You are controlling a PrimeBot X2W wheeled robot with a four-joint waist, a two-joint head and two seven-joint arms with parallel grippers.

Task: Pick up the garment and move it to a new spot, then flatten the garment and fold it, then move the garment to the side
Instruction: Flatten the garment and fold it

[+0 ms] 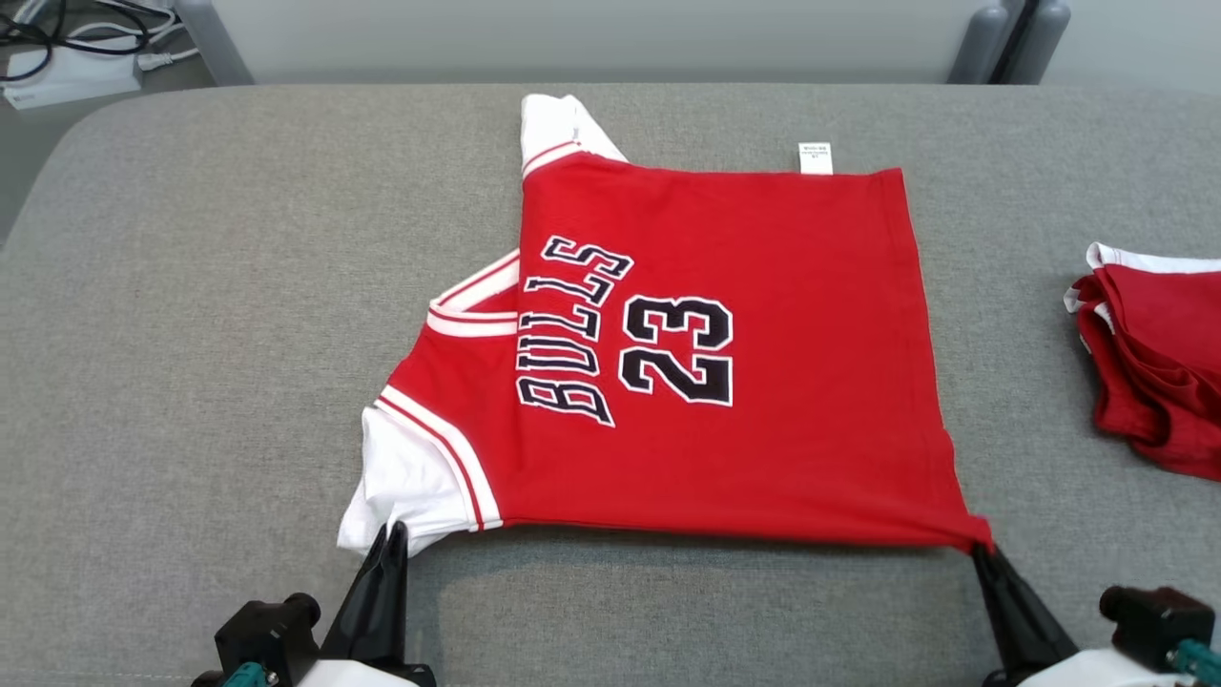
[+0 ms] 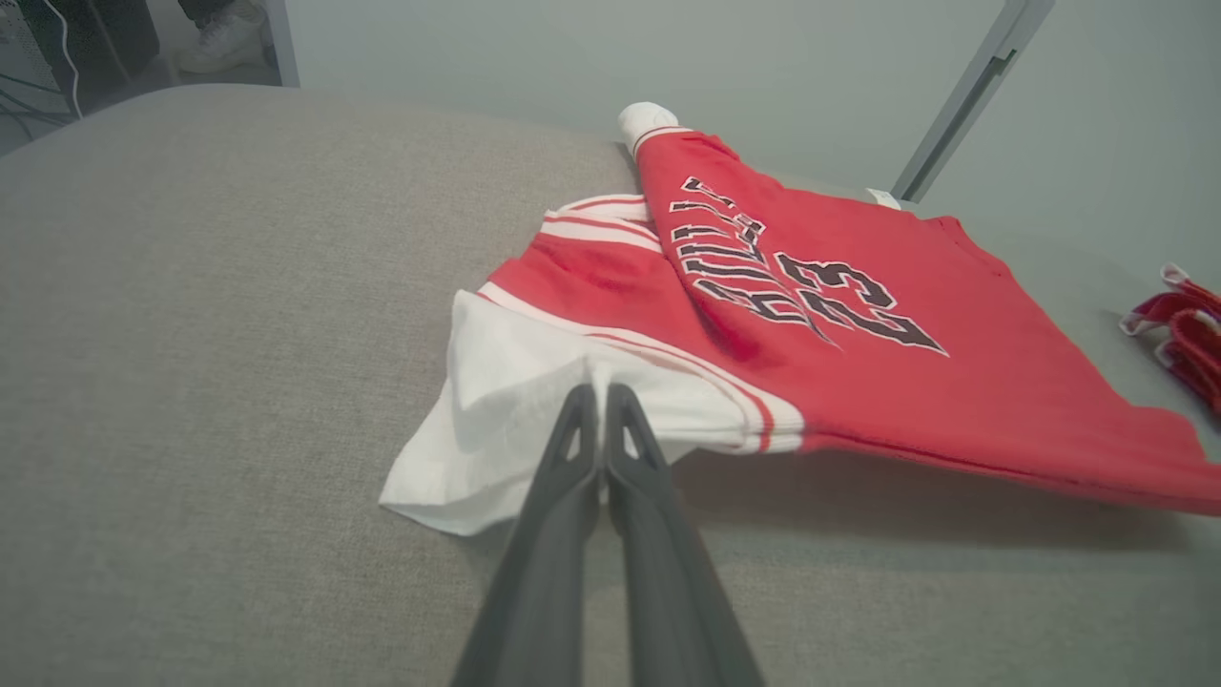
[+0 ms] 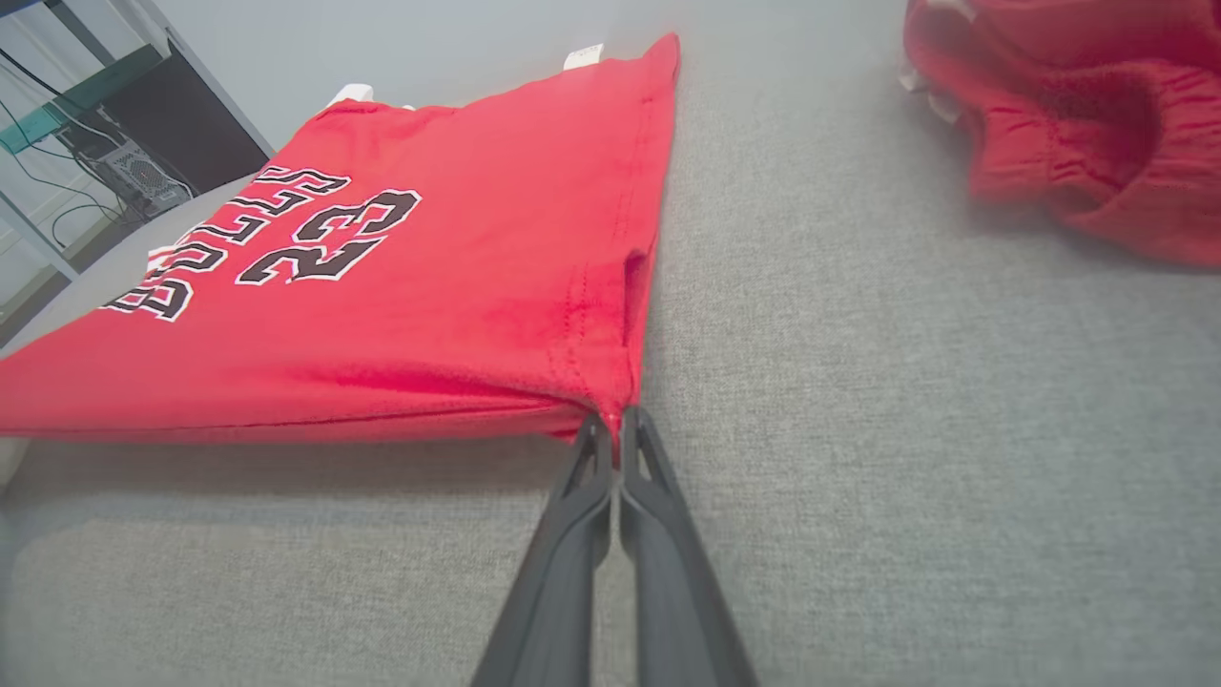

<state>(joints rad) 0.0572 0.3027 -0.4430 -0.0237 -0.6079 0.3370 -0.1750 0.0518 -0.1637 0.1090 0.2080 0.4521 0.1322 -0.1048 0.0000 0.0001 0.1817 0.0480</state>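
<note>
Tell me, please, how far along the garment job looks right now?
Done: the jersey lies spread fairly flat on the grey surface. In hand: the left gripper pinches its white sleeve, the right gripper its red hem corner, near edge lifted. Left: no fold shows yet, and it hasn't gone to the side.

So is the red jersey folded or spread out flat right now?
Spread out, print up: jersey lies open; left gripper pinches its sleeve, right gripper its hem corner.

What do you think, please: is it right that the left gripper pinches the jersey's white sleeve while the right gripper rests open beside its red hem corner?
Not quite: the right gripper is shut on the red hem corner, as the right wrist view shows; the rest stands.
</note>
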